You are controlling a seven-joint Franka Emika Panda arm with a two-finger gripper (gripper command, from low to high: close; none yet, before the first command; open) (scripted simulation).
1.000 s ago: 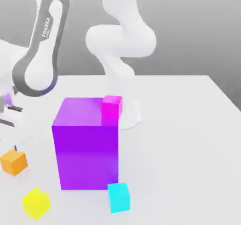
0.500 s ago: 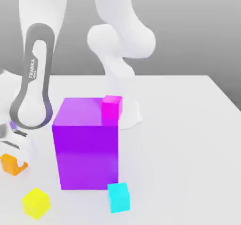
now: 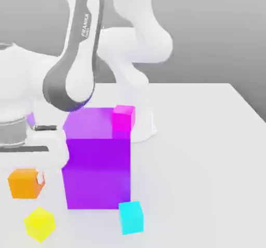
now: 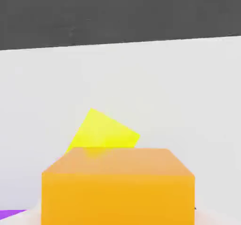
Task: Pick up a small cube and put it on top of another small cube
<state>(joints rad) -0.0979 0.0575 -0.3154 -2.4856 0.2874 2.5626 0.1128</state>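
The small orange cube (image 3: 21, 186) sits between my gripper's (image 3: 25, 182) fingers at the exterior view's left, beside the big purple block (image 3: 96, 161). The gripper is shut on it, and one white fingertip (image 3: 40, 179) shows against its right face. In the hand view the orange cube (image 4: 117, 186) is close up, with the small yellow cube (image 4: 104, 132) on the table just beyond it. In the exterior view the yellow cube (image 3: 39, 223) lies just in front of the held cube. Whether the orange cube touches the table I cannot tell.
A small cyan cube (image 3: 130, 217) lies at the purple block's front right corner. A small magenta cube (image 3: 123, 118) shows at the block's far upper right corner. The arm's white base (image 3: 140, 122) stands behind the block. The white table (image 3: 208, 164) stretches to the exterior view's right.
The hand came down over the orange cube and its jaws closed on it. Since then the cube has shifted a little toward the exterior view's right, and the arm has swung over.
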